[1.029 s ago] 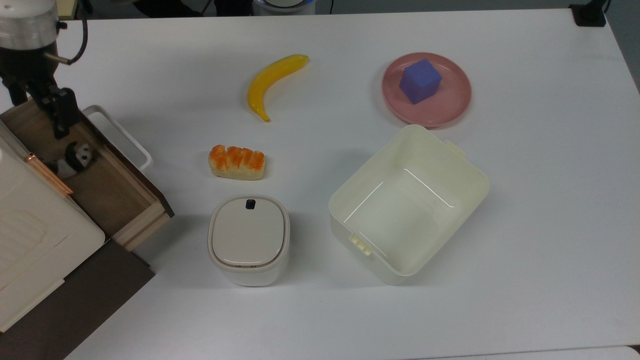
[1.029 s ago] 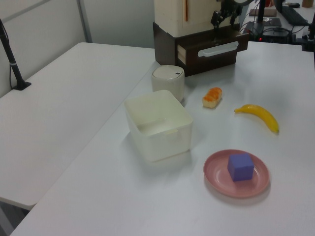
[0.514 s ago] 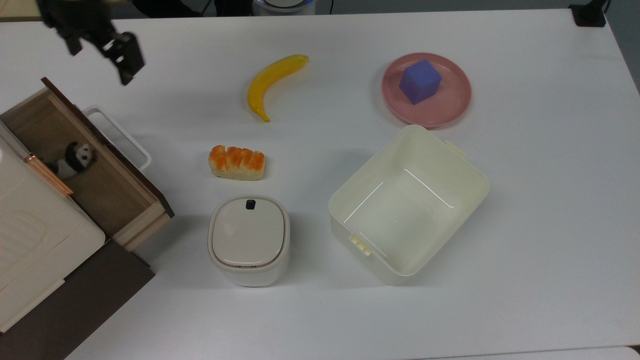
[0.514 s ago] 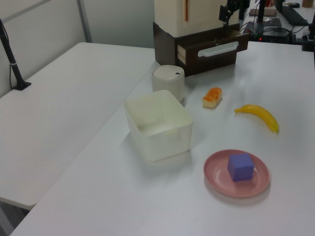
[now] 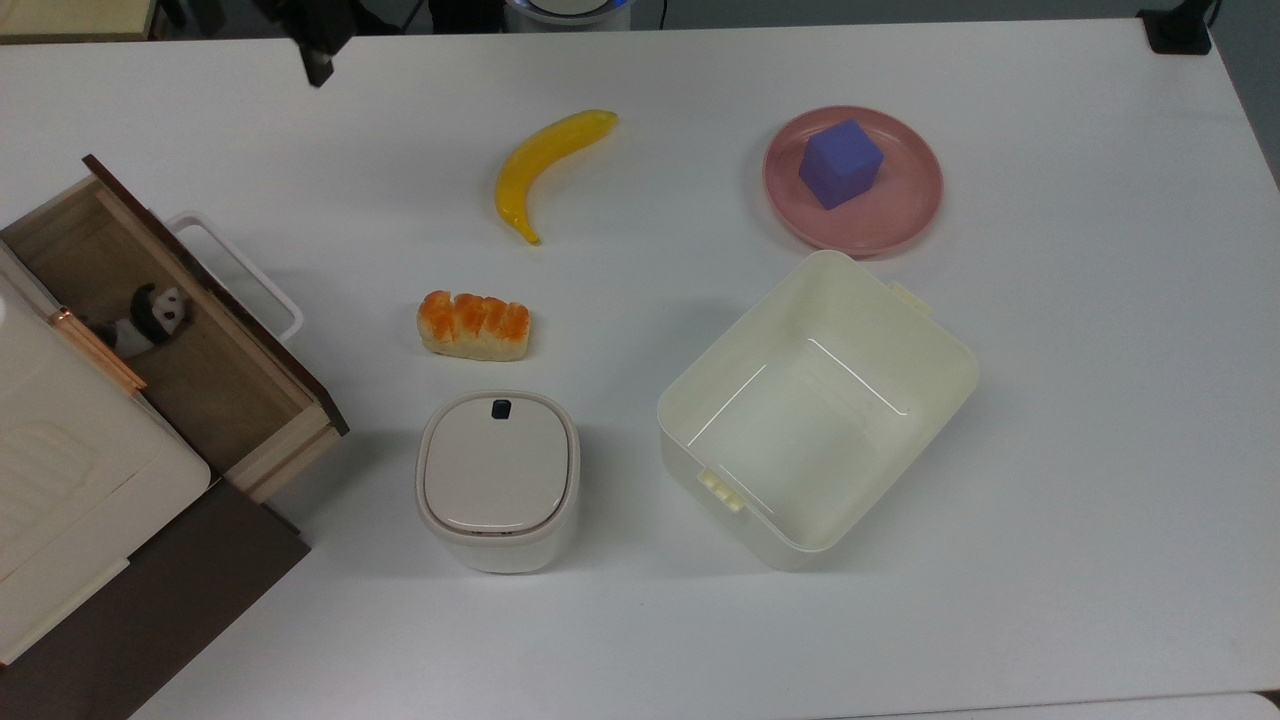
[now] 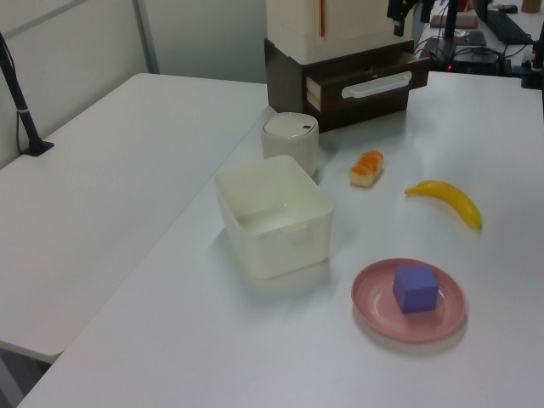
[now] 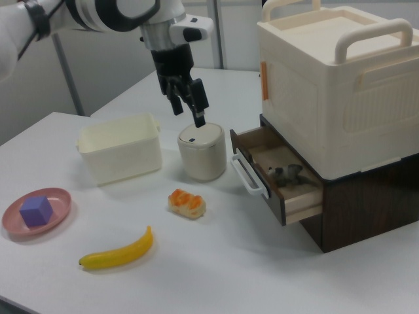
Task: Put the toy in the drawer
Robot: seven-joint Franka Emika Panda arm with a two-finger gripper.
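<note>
The toy [image 5: 152, 318] lies inside the open drawer [image 5: 230, 385], at the top view's left. My gripper [image 7: 185, 98] hangs high above the table [image 5: 640, 620], fingers apart, holding nothing. I judge placement done; retreating well clear of the drawer handle [image 7: 247, 175] is what matters.

The black two-finger gripper [image 5: 318, 55] is cut off by the top view's upper edge, with just a dark fingertip showing. In the left view the gripper [image 6: 398, 12] is also clipped at the upper edge. The small black-and-white panda figurine [image 7: 288, 173] is a dim blur in the right view. The shallow light-wood drawer [image 5: 215, 385] runs back under the cream plastic storage box [image 5: 70, 450], its rear hidden.
</note>
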